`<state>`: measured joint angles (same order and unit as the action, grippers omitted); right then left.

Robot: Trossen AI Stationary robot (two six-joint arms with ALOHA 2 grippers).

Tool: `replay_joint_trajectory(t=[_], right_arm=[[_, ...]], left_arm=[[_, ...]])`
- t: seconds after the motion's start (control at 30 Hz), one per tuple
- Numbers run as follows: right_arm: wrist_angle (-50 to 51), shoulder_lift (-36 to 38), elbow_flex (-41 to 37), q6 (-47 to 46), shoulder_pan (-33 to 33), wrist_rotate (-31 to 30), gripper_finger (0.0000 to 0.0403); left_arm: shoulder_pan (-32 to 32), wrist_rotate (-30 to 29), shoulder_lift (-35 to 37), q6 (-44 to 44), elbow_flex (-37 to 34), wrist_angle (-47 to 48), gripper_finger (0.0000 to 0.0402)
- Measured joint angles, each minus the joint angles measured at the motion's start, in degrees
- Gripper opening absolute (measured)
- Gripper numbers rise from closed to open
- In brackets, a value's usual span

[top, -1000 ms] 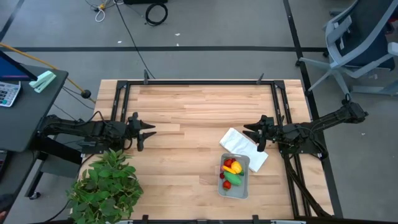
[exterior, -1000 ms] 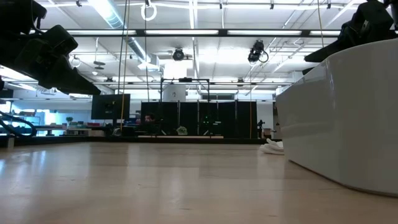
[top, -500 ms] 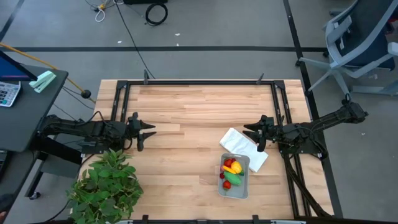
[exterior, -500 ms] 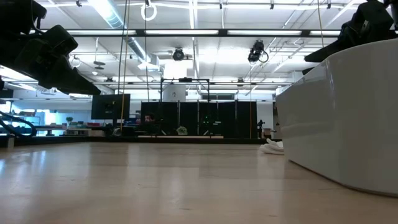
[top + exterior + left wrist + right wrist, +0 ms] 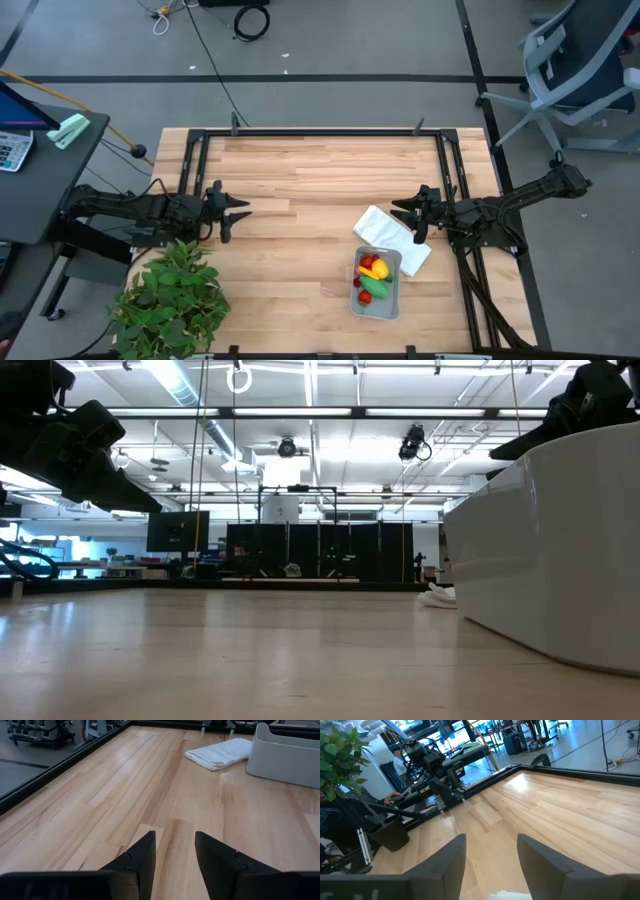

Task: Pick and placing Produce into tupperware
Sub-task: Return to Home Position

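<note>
The produce (image 5: 372,277) lies inside the tupperware (image 5: 392,298): red pieces, a yellow one and a green oval. The pale grey tupperware stands near the table's near edge, right of centre, and shows as a tall wall in the low view (image 5: 560,560) and far off in the left wrist view (image 5: 287,752). My left gripper (image 5: 240,212) (image 5: 175,851) hovers open over the table's left side. My right gripper (image 5: 400,212) (image 5: 491,851) hovers open above the white cloth, just beyond the tupperware. Neither touches anything.
A folded white cloth (image 5: 385,232) (image 5: 220,752) lies partly under the tupperware's far end. A large leafy plant (image 5: 170,295) stands at the table's near left corner. A black frame (image 5: 320,132) runs around the table. Bare wood (image 5: 310,180) lies between the grippers.
</note>
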<state>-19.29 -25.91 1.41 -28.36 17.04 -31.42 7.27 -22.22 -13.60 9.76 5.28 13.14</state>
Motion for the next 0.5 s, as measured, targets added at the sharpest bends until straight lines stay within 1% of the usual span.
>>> replay_joint_trajectory(t=[0.17, 0.5], right_arm=[[0.00, 0.00, 0.00, 0.00, -0.02, 0.00, 0.0185], [0.00, -0.01, 0.00, 0.00, -0.02, 0.00, 0.0185]], left_arm=[[0.00, -0.02, 0.02, 0.01, 0.00, -0.01, 0.0148], [-0.02, -0.02, 0.01, 0.02, 0.00, 0.00, 0.0138]])
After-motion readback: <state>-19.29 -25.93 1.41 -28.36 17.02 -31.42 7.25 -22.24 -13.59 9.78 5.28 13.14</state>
